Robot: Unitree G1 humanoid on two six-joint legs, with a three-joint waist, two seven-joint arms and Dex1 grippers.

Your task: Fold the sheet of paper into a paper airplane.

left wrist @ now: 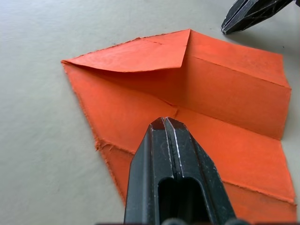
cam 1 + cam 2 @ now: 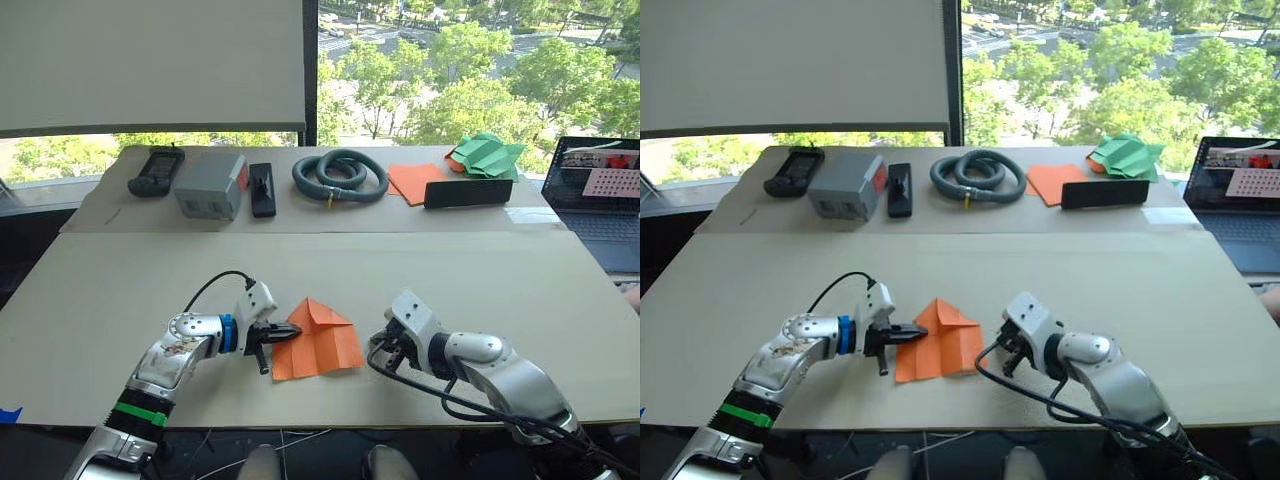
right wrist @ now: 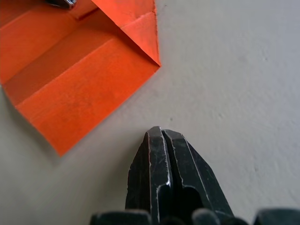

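Note:
The orange sheet of paper (image 2: 318, 342) lies flat on the near part of the table, its far corners folded in to a point and creases running along it. My left gripper (image 2: 291, 331) is shut, and its tip rests over the sheet's left edge (image 1: 140, 117) with nothing between the fingers. Just right of the sheet, my right gripper (image 2: 376, 348) is shut too and holds nothing. Its tip (image 3: 159, 133) stands a short way off the paper's right edge (image 3: 70, 79), above bare table. The sheet's right-hand strip stands slightly raised along a crease.
Along the far table are a black handset (image 2: 156, 170), a grey box (image 2: 210, 186), a black tool (image 2: 262, 189), a coiled grey hose (image 2: 340, 175), a flat orange sheet (image 2: 415, 182), a black bar (image 2: 468, 192) and a green folded paper pile (image 2: 487, 155). An open laptop (image 2: 600, 195) stands at the right.

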